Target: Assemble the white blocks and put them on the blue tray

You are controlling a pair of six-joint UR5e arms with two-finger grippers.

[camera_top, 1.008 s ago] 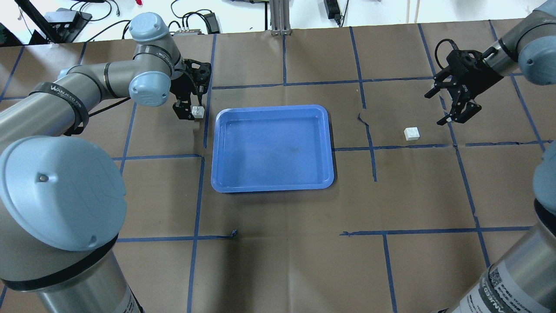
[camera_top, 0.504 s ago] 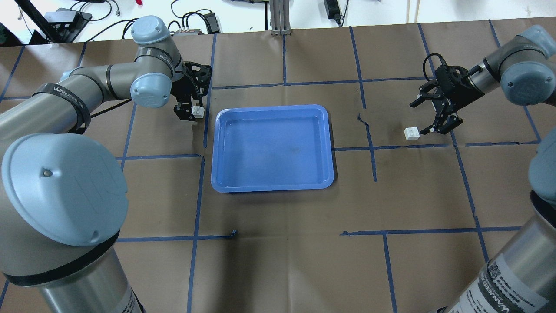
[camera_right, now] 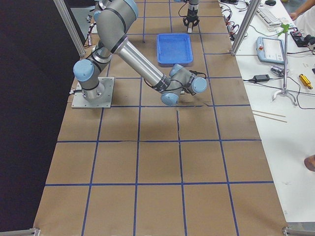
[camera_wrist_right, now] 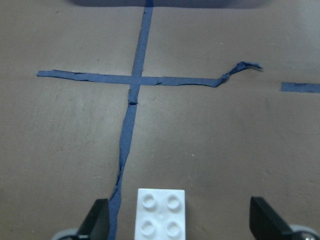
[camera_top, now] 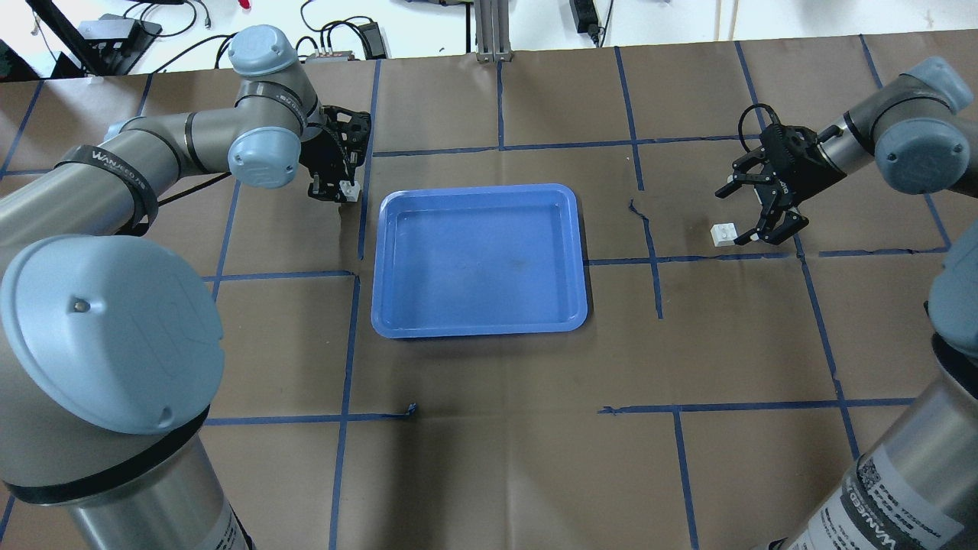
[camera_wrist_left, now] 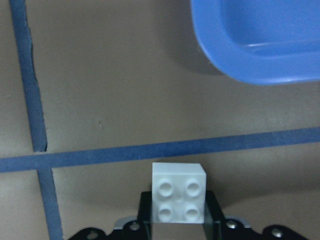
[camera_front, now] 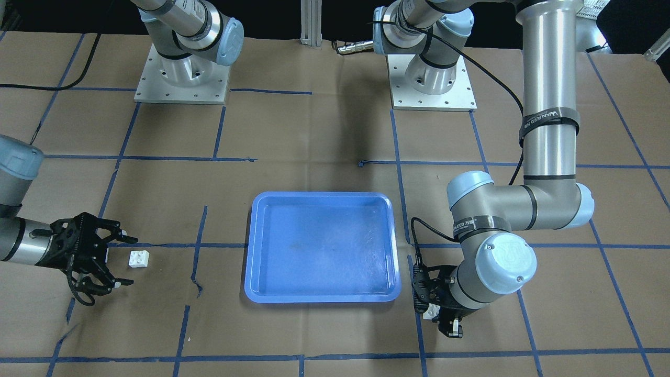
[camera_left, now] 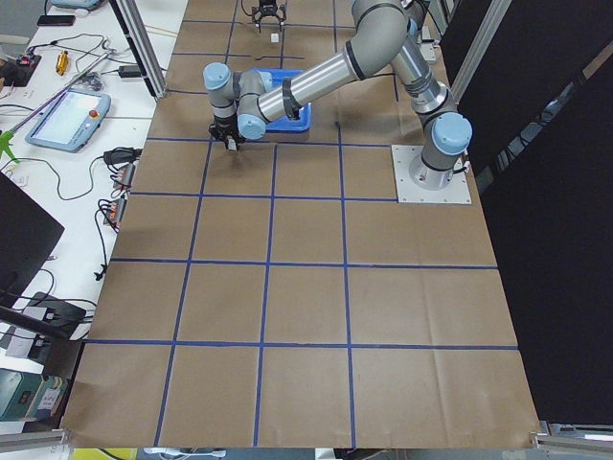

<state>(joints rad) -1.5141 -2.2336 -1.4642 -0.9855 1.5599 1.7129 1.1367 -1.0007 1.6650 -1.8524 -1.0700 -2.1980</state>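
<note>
Left gripper (camera_top: 336, 188) sits just off the blue tray's (camera_top: 474, 252) far-left corner, jaws pinching one white block (camera_top: 350, 191), its studs facing the wrist camera. Tray is mid-table on brown paper (camera_top: 497, 428) with a blue tape grid (camera_top: 345, 344). Second white block (camera_top: 723, 234) lies studs-up on the paper, well right of the tray. Right gripper (camera_top: 730, 216) is low around it, jaws spread wide, fingers (camera_wrist_right: 97, 217) either side, not touching.
</note>
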